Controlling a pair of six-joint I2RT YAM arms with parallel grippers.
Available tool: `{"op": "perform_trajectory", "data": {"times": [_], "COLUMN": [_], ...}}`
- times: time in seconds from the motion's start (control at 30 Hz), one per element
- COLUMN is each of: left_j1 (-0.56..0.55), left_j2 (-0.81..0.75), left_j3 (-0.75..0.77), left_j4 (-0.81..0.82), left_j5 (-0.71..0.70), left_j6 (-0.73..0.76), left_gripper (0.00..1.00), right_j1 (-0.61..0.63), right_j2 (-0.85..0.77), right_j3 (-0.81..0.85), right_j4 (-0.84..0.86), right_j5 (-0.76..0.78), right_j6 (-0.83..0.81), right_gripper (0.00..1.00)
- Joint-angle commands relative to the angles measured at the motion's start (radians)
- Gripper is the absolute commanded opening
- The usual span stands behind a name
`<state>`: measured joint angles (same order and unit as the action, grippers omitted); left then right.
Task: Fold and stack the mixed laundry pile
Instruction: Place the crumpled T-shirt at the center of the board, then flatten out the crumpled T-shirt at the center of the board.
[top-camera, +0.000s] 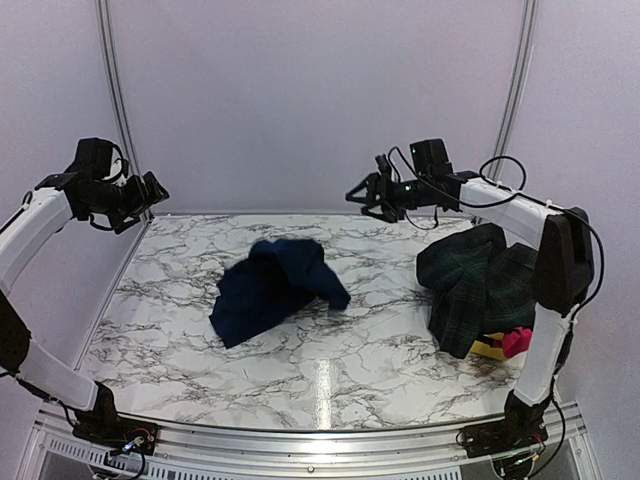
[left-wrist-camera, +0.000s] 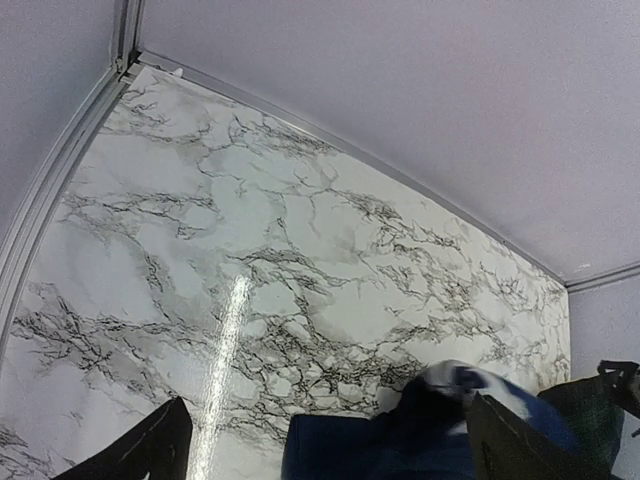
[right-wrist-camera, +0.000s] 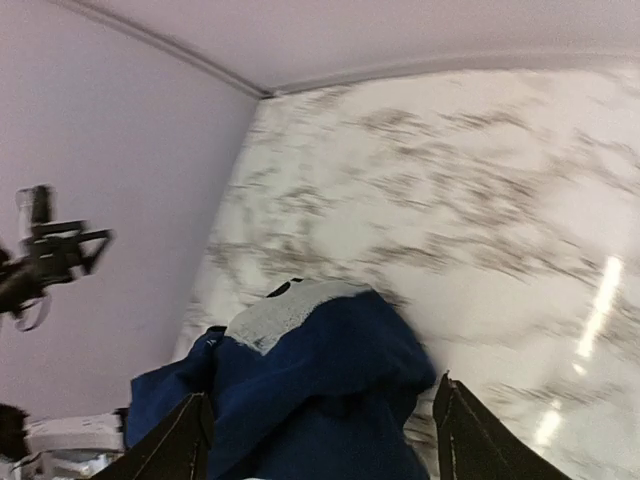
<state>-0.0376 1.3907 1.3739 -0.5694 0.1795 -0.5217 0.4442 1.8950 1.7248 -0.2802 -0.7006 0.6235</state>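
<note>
Marble-patterned tabletop (top-camera: 330, 370) spreads below both raised arms. Right gripper (top-camera: 364, 196) hangs over the far edge, jaws apart and empty; the navy-blue cloth (top-camera: 275, 285) lies crumpled mid-table, well below and left of it. Left gripper (top-camera: 153, 190), jaws wide and empty, hovers over the far left corner. The plaid garment (top-camera: 480, 280) heaps under the right arm, a pink piece (top-camera: 517, 342) at its near edge.

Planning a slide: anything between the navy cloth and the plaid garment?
Nothing: bare marble table between navy cloth and plaid garment, top view.
</note>
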Motion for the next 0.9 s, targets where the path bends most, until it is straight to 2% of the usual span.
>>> {"op": "perform_trajectory", "data": {"times": [0.0,0.17,0.3,0.4,0.6,0.87], "left_j1": [-0.031,-0.125,-0.242,-0.305,-0.315,-0.32], "left_j2": [-0.043,-0.041,-0.03,-0.021,-0.02,-0.008], "left_j3": [-0.071,-0.193,-0.27,-0.324,-0.416,-0.531], "left_j4": [0.013,0.008,0.007,0.008,0.027,0.128], "left_j5": [0.057,0.055,0.041,0.044,0.055,0.162], "left_j6": [0.088,0.136,0.138,0.105,-0.002,-0.081], "left_gripper": [0.99,0.99,0.99,0.93,0.87,0.75], "right_j1": [-0.049,0.011,0.16,0.261,0.434,0.509], "right_j2": [-0.039,-0.045,0.013,0.06,0.215,0.389], "right_j3": [-0.062,-0.038,0.025,0.044,0.173,0.298], "right_j4": [-0.35,-0.409,-0.449,-0.446,-0.464,-0.48], "right_j5": [0.288,0.327,0.319,0.311,0.349,0.466], "right_j6": [-0.271,-0.39,-0.498,-0.544,-0.605,-0.621], "right_gripper": [0.73,0.72,0.7,0.7,0.68,0.67]}}
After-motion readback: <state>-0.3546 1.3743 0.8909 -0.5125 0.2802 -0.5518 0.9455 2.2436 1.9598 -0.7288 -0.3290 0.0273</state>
